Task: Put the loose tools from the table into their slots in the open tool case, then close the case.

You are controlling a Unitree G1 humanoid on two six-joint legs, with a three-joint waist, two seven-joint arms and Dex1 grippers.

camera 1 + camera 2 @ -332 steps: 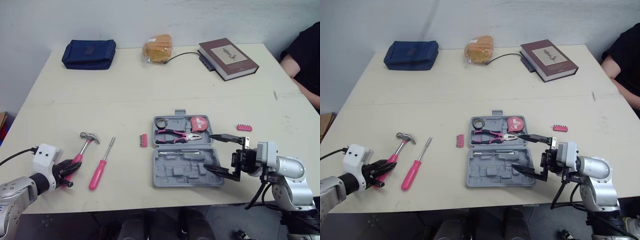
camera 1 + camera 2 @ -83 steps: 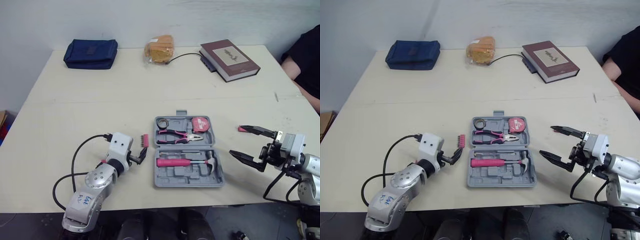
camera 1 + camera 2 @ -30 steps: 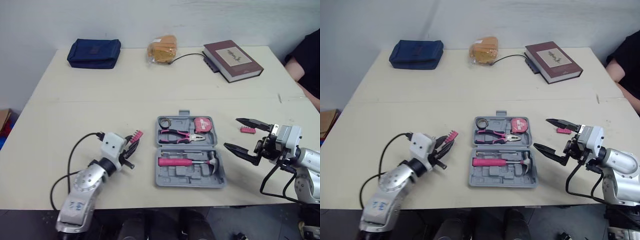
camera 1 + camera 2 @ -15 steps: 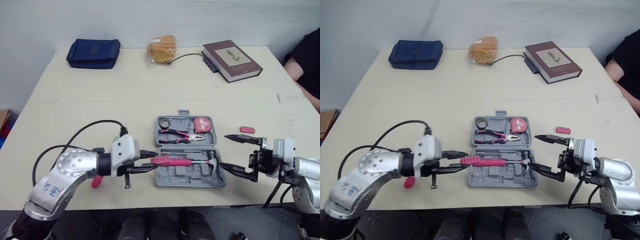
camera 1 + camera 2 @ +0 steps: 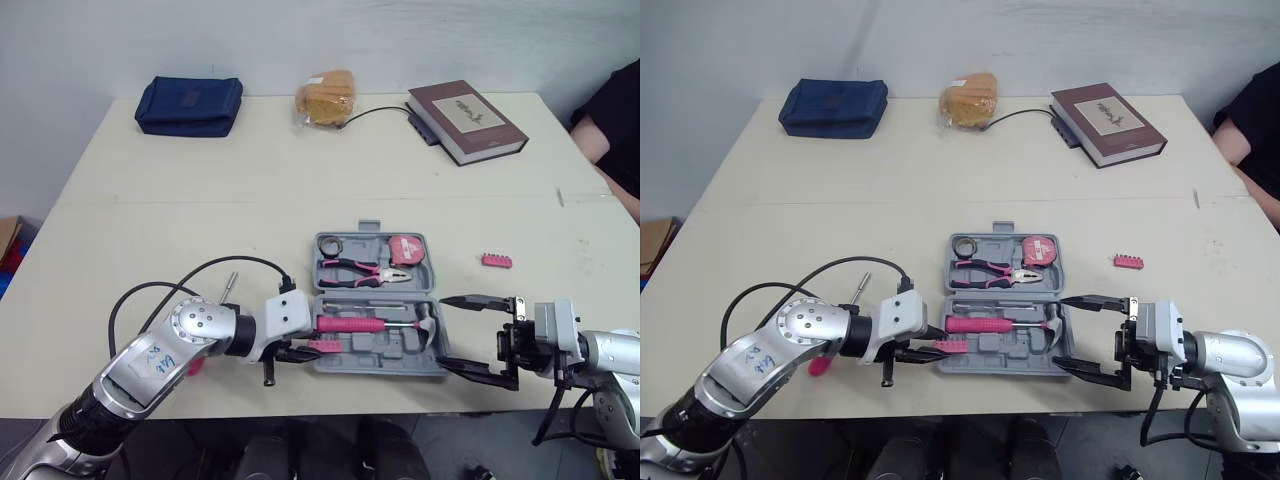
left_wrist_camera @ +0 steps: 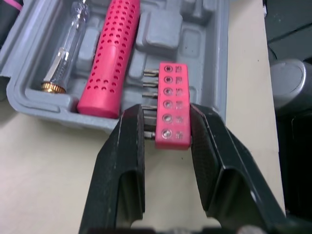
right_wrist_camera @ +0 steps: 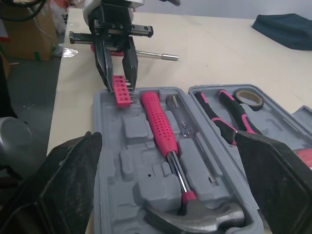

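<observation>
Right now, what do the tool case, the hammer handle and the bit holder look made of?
The tool case: matte grey moulded plastic, given its formed recesses. The hammer handle: pink, dimpled, probably a rubbery grip. The bit holder: pink plastic, holding shiny metal bits.

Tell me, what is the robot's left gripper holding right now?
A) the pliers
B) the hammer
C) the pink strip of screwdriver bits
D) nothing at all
C: the left gripper pinches the pink bit strip at the edge of the tool case, while the hammer and the pliers lie in their slots.
</observation>
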